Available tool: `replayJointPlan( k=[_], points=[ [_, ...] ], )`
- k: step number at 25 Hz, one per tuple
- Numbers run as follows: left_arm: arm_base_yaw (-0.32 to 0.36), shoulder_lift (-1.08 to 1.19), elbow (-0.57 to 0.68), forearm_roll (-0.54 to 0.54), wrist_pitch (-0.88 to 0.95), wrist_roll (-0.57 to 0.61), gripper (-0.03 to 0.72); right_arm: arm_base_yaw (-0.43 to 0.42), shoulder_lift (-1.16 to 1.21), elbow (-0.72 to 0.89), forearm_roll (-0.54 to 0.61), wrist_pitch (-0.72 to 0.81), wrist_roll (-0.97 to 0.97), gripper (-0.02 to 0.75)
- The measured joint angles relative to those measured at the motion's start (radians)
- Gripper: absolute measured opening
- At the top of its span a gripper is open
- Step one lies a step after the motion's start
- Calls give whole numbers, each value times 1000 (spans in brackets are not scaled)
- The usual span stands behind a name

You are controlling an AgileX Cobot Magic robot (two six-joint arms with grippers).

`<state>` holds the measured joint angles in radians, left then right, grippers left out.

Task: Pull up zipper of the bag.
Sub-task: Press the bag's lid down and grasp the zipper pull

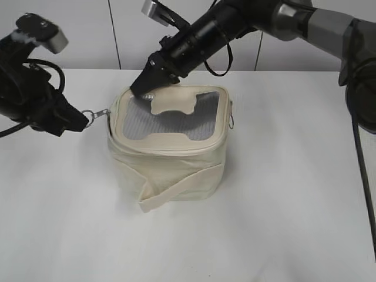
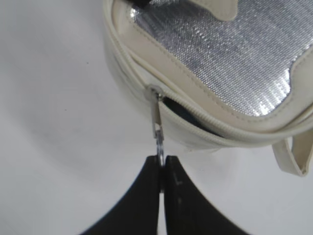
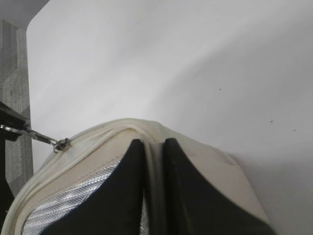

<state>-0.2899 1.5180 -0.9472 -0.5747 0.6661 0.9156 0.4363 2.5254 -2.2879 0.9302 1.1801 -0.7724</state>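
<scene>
The cream boxy bag (image 1: 167,161) stands mid-table, with a grey mesh top and a bone-shaped patch (image 1: 172,106). Its zipper track (image 2: 195,122) runs round the top rim. The silver slider (image 2: 155,93) sits at the bag's left corner, with the track gaping open to its right. My left gripper (image 1: 82,120) (image 2: 162,159) is shut on the slider's ring pull (image 1: 89,117), which is stretched out to the left. My right gripper (image 1: 141,88) (image 3: 153,143) is shut on the bag's back top rim (image 3: 122,128). The slider also shows in the right wrist view (image 3: 61,143).
The bag's loose wraparound strap (image 1: 176,191) hangs at its front, ending on the white table (image 1: 264,223). A second ring pull (image 1: 231,122) dangles on the bag's right side. A white wall stands behind the table.
</scene>
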Motion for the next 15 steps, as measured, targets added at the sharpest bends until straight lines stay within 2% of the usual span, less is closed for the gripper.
replayJointPlan(
  k=[7,15],
  points=[
    [0,-125,115,-63,-34,-3,-8,19,0,0,13,17,59,92],
    [-2,-119,92,-70,-239,1,-8,11,0,0,11,-12,72,92]
  ],
)
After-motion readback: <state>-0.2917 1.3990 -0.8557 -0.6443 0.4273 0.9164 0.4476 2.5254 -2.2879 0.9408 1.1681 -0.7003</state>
